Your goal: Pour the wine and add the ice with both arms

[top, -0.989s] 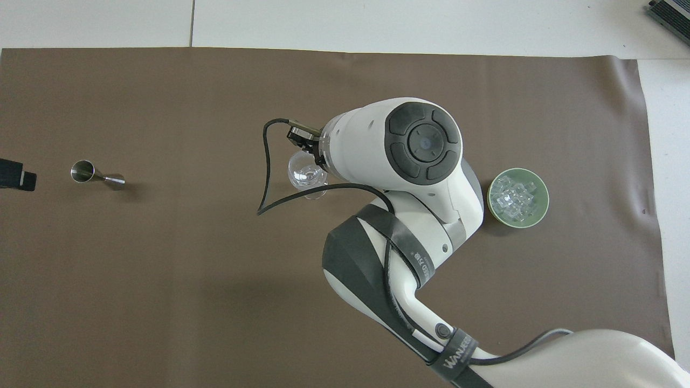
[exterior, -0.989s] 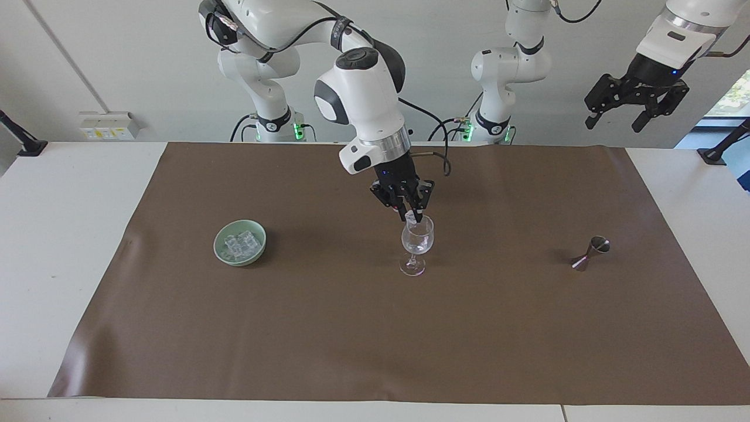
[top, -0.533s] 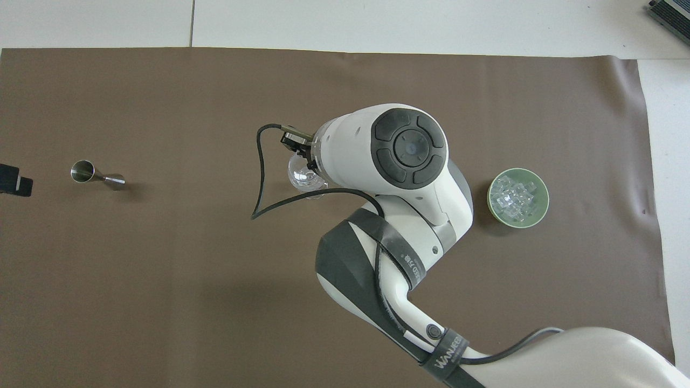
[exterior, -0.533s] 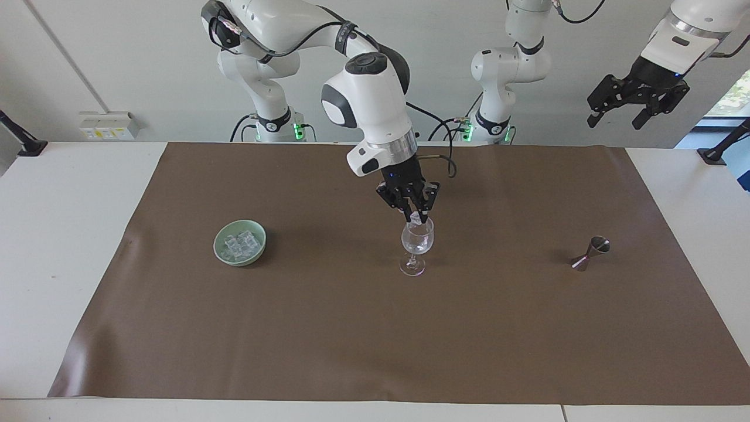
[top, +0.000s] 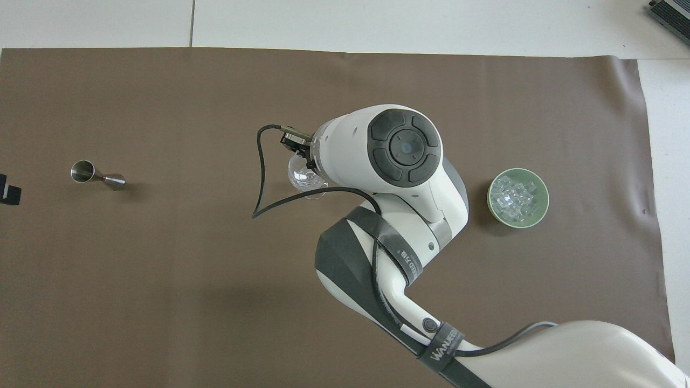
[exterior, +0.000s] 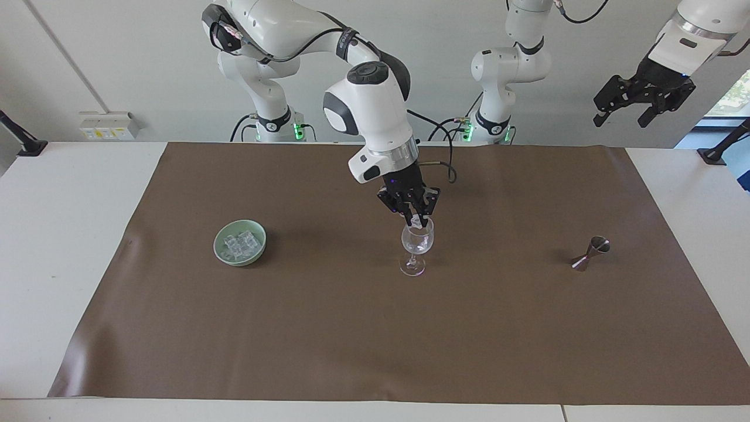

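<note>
A clear stemmed glass [exterior: 417, 246] [top: 301, 175] stands mid-mat. My right gripper [exterior: 413, 224] hangs just over its rim, shut on a small clear ice cube [exterior: 416, 220]; in the overhead view the white wrist hides the fingertips. More ice [exterior: 239, 244] [top: 516, 198] fills a pale green bowl [exterior: 241, 261] [top: 517, 171] toward the right arm's end. My left gripper [exterior: 644, 101] waits open, raised high above the left arm's end of the table. No wine is in view.
A small steel jigger [exterior: 590, 253] [top: 97, 175] stands upright on the brown mat [exterior: 375, 340] toward the left arm's end. The right arm's cable [top: 261, 178] loops beside the glass.
The right wrist straightened and shifted slightly toward the left arm's end, keeping the cube over the glass rim. The left gripper stayed high and drew slightly outward.
</note>
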Controlling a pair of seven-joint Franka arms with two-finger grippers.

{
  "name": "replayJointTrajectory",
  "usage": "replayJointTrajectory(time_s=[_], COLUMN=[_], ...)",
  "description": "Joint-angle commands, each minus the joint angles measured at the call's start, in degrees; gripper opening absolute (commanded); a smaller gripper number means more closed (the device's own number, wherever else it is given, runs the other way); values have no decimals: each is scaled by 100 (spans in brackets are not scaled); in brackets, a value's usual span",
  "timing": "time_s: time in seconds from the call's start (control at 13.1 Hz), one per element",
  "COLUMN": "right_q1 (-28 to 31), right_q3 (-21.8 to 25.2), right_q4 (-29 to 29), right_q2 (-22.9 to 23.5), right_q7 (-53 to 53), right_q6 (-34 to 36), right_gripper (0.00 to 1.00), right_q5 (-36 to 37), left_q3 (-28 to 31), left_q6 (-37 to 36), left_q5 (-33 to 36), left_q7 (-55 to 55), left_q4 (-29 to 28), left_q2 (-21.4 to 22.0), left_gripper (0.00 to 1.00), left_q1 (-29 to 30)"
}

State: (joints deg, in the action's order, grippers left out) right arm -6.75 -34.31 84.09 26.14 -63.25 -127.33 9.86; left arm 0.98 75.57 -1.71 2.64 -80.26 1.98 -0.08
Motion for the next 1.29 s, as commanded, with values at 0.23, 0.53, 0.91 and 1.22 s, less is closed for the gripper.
replayJointTrajectory(time_s=[0.23,0.53,0.91,1.22], right_q1=[-1,-10,-10,-10], right_q3=[-120,-120,-120,-129], right_q4=[-50,-50,-50,-76], right_q2=[110,137,137,120], right_q7=[-276,-276,-276,-285], right_q6=[-126,-205,-205,-205], right_gripper=[16,36,56,100], right_q5=[183,183,183,218], left_q3=[-37,-28,-116,-46], left_q6=[203,195,-224,-1122], left_q5=[241,180,171,171], left_q7=[8,-62,-71,-71], left_q4=[-69,-16,2,19], left_q2=[65,205,1383,1401], left_gripper=[100,100,100,100], left_q1=[61,61,-10,-1])
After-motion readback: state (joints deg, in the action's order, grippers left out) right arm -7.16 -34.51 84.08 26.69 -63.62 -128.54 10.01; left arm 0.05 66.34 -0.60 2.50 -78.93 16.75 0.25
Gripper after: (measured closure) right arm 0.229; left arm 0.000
